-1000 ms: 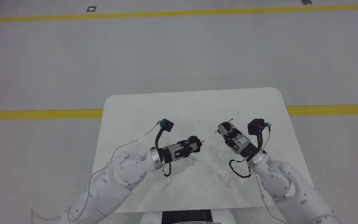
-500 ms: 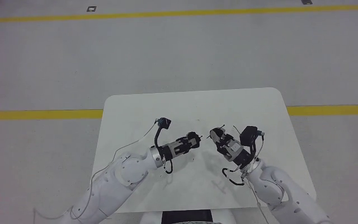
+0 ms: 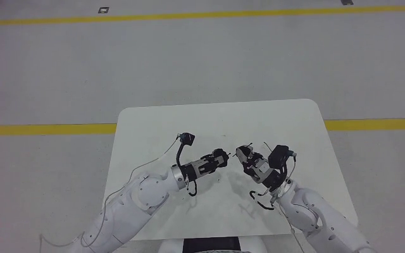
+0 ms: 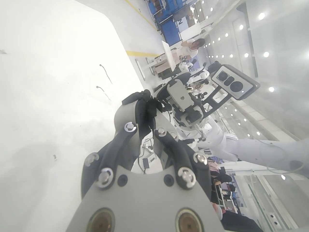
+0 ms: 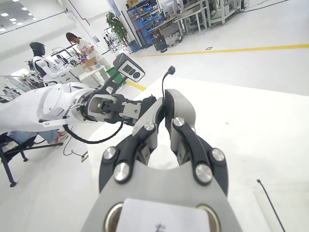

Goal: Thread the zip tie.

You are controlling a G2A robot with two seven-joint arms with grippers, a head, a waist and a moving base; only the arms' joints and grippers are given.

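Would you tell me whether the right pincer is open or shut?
Shut: the right pincer has its fingers pressed together on the zip tie, whose head stands above them.

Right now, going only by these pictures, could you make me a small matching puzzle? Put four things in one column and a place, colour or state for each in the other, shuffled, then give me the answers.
Things:
1. zip tie
2. spare zip tie
3. table
4. floor stripe

Descriptions:
a. white, with rounded corners
b. yellow
c. lying flat on the table
d. pinched in the right gripper, head pointing up

Pairs: 1-d, 2-c, 3-a, 4-b
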